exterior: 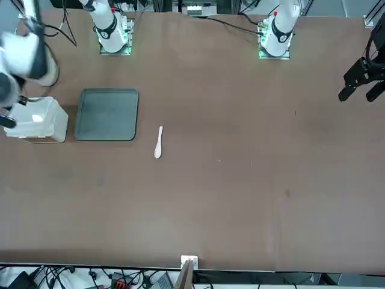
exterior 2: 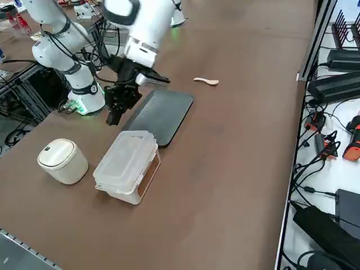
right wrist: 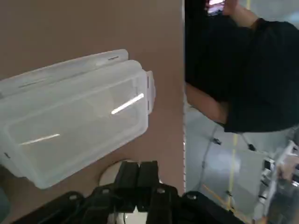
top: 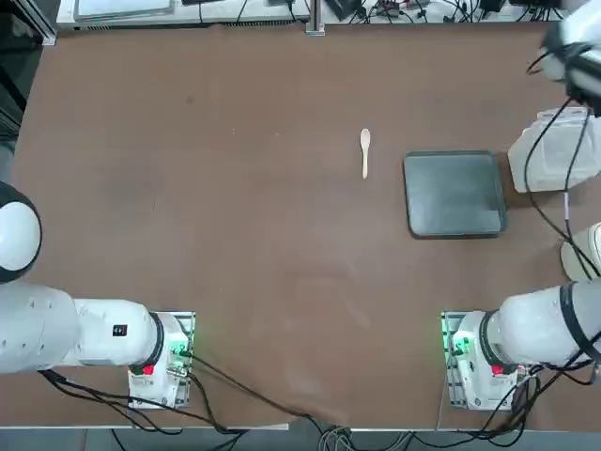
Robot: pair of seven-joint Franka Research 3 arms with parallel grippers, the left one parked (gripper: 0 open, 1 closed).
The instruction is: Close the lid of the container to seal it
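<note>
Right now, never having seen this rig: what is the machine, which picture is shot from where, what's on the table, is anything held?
Two robot arms are bolted at one table edge; only the right one works. The four views are overhead, across the table, the right side, and the right wrist. On the table lie the container with the lid down on it, a dark grey tray, a small spoon and a round cream canister. The right gripper hangs above the table between tray and canister, fingers shut, holding nothing. A person stands beyond the table edge in the wrist view.
</note>
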